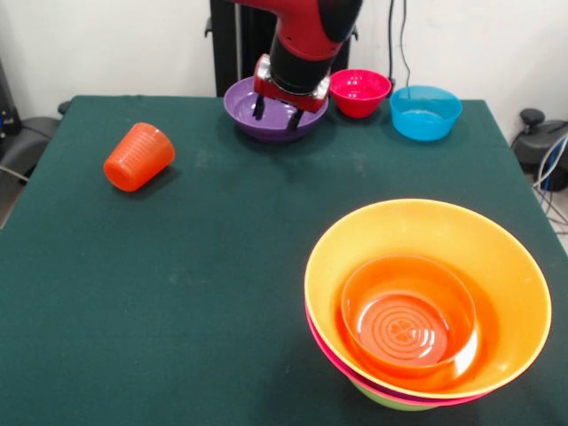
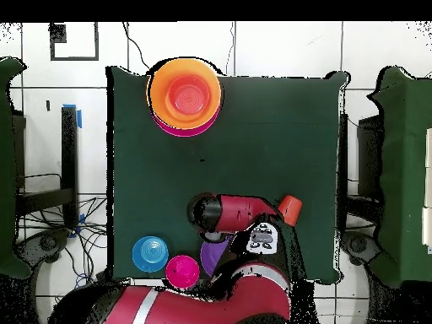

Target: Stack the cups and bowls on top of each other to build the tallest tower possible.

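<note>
My gripper hangs open over the purple bowl at the table's far edge, its two dark fingertips above the bowl and nothing visibly held between them. The orange-red cup lies on its side at the left, apart from everything. The tower stands at the near right: a small orange bowl sits in a large yellow bowl, with a pink rim and a green bowl below. From overhead, the tower and the cup show, and the arm hides the gripper.
A magenta-red bowl and a blue bowl stand side by side right of the purple one along the far edge. The dark green table cloth ends close to the tower at the near right. Cables and chairs lie beyond the table sides.
</note>
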Tool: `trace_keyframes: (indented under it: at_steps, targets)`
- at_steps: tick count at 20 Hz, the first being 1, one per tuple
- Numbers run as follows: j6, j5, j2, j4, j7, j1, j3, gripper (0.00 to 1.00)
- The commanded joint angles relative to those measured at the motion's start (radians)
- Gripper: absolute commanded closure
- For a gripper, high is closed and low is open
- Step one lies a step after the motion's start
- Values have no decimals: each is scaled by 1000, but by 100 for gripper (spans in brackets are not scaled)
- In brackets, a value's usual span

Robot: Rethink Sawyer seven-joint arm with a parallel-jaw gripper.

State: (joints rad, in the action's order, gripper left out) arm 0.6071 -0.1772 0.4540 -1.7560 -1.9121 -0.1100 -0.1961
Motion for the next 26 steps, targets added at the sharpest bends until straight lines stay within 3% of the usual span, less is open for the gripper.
trace_keyframes:
  at_steps: [1, 9, 17, 26]
  targets:
    - [-71, -30, -26, 16, -82, -2, 53, 0]
    - [-102, 15, -34, 15, -214, 60, -23, 0]
    - [-171, 137, -59, -24, -433, 133, -119, 0]
    - [-233, 188, -106, -30, -503, 151, -131, 0]
